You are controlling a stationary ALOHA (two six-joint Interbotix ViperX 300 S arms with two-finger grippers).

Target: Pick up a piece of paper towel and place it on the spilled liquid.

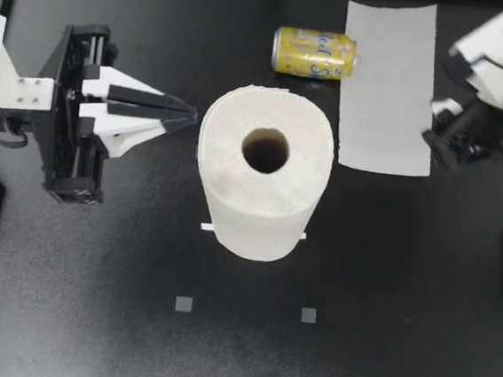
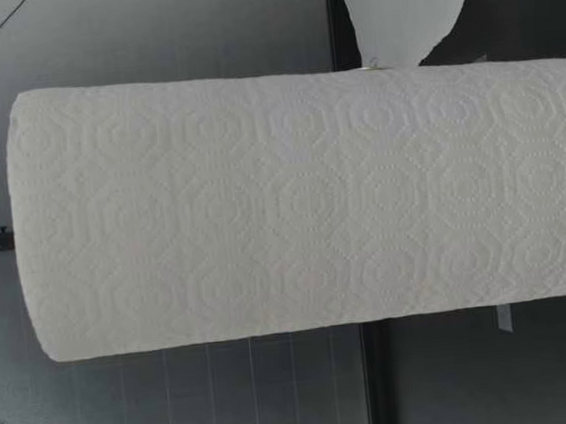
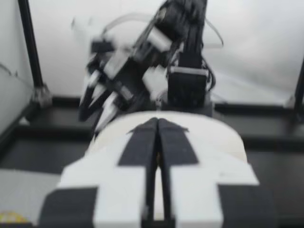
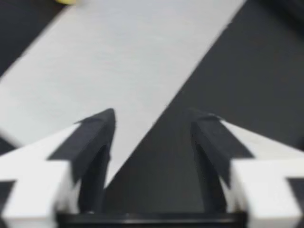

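**Right tool.** My right tool (image 1: 434,145) is standing with its fingers spread, pinching nothing. It is hovering at the side edge of the paper towel sheet (image 1: 388,86), toward the sheet's near corner. In the right wrist view that corner is reaching in between the fingers of the tool (image 4: 152,121), and the rest of the sheet (image 4: 118,61) is running away ahead of it.

**Left tool.** My left tool (image 1: 192,111) is being held with its fingers pressed together, empty, and is pointing at the side of the paper towel roll (image 1: 264,172), just short of touching.

**Paper towel sheet.** One torn piece is lying flat on the dark counter (image 1: 403,283), beyond the roll and just beside a yellow can (image 1: 314,52) that is lying on its side. No liquid is showing, and I cannot tell whether any is lying under the sheet.

**Handling, as I am judging it.** The sheet is looking very light, thin and limp. It will likely droop and fold once lifted, and it will tear easily if wet. I am favouring a hold at the corner under my right tool, pinching down against the counter.

**Roll.** It is standing upright at the counter's middle and is filling the low view (image 2: 302,200).
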